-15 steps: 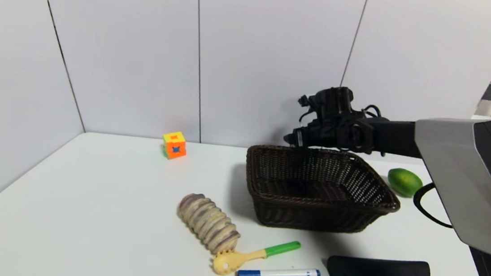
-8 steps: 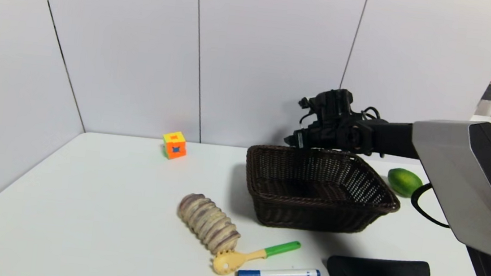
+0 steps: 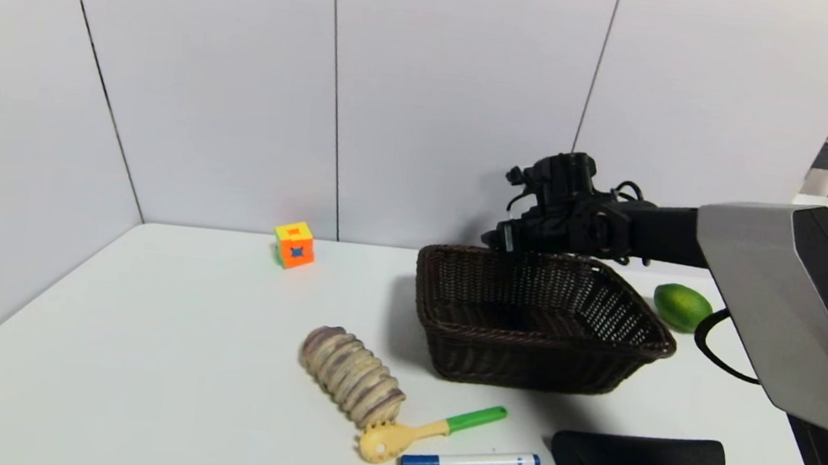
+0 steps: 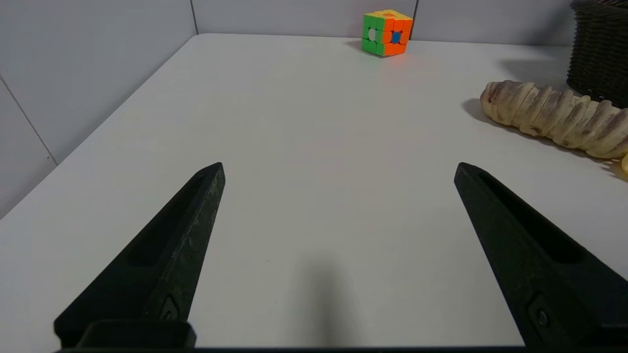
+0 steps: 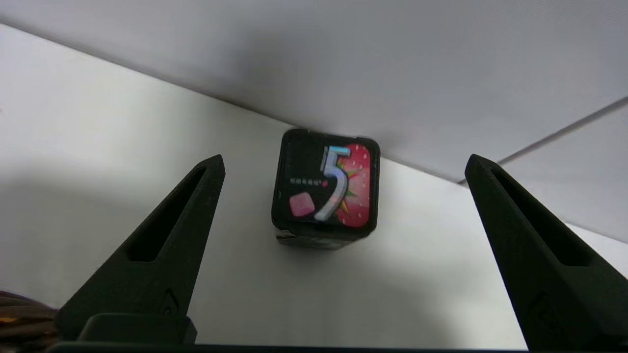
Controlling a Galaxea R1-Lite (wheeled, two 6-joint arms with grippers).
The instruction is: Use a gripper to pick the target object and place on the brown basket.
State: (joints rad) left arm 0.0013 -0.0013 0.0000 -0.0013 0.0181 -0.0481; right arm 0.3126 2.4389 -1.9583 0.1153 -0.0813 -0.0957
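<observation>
Since a second ago the right gripper (image 3: 493,239) has edged slightly rightward and lower behind the brown basket (image 3: 646,346). Going left to right: the left gripper (image 4: 338,169) hangs parked over bare worktop (image 3: 169,330), fingers wide; the right gripper's fingers are spread wide too, and the target object (image 5: 326,189) stands straight ahead between them, against the back wall, untouched
</observation>
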